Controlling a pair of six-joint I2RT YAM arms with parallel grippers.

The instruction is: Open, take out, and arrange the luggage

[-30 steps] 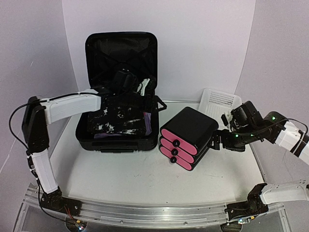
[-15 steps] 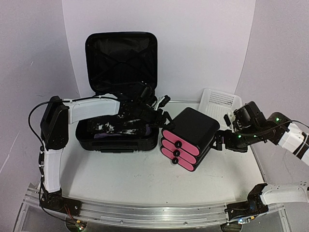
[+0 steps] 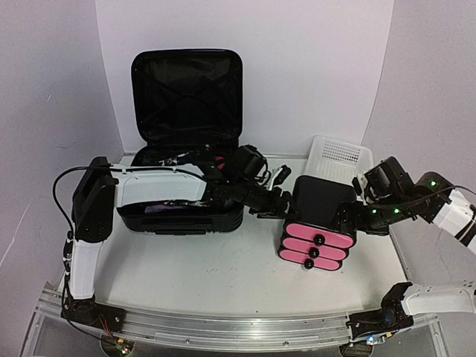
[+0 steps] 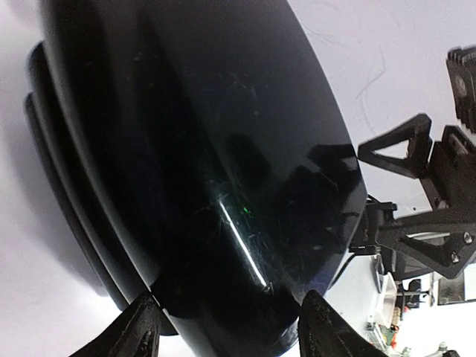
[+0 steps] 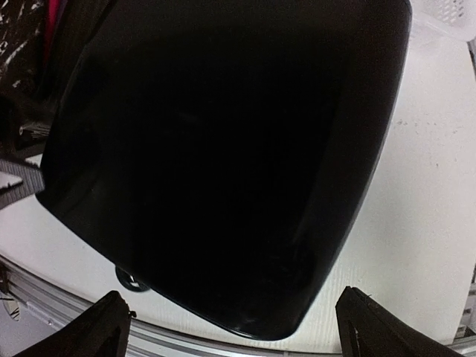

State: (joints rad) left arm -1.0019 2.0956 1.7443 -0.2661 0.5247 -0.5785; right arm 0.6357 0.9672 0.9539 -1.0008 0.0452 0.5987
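Nearest you on the surface (image 3: 223, 275): black box with pink drawer fronts (image 3: 320, 199), your left pincer (image 3: 281, 202) part open at its left end, your right pincer (image 3: 351, 217) spread wide at its right side. Behind, left: the luggage (image 3: 186, 97), open, lid upright. Behind, right: white basket (image 3: 338, 152).

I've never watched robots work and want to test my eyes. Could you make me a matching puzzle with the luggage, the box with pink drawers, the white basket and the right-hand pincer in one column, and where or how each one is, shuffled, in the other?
Things:
1. luggage
2. drawer box
3. white basket
4. right pincer

Places or states:
A. back right, by the wall
B. jaws wide, at the drawer box's right side
C. back left, lid standing open
D. mid-table, pink fronts toward the near edge

Pairs: 1-C, 2-D, 3-A, 4-B
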